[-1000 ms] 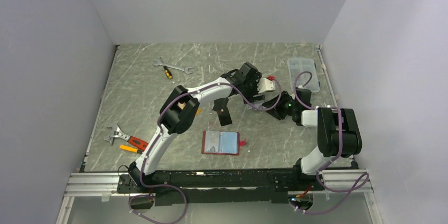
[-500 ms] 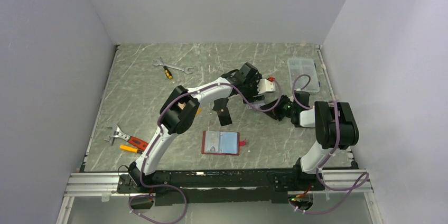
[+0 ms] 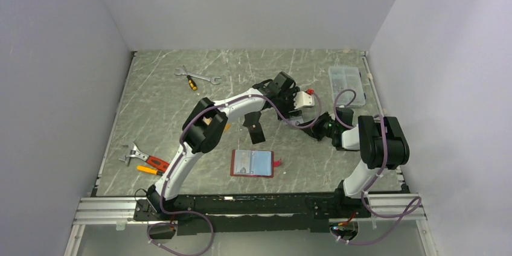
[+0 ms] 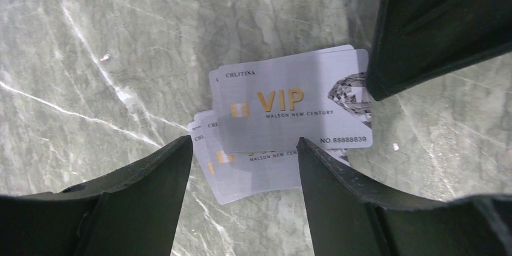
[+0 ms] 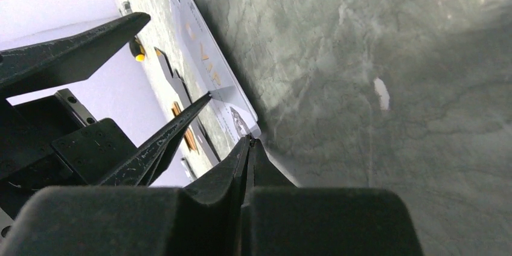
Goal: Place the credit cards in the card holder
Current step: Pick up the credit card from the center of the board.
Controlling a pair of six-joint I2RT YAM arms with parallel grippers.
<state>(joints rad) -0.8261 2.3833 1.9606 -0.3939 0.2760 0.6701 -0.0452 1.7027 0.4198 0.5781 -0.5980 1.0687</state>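
Several silver-grey VIP credit cards lie fanned on the marble table; in the top view they show partly between the grippers. My left gripper is open and hovers over them, one finger on each side of the stack's near end; it also shows in the top view. My right gripper is shut on the right edge of the top silver-grey card, and its fingers cover that edge. Black cards and orange cards lie left of the grippers. The dark-red card holder lies open near the front.
A clear compartment box stands at the back right. A wrench and an orange-handled screwdriver lie at the back left. A wrench and red-handled pliers lie at the front left. Grey walls close in three sides.
My right arm has shut its gripper at the silver-grey cards beneath the left gripper. The left arm has barely moved.
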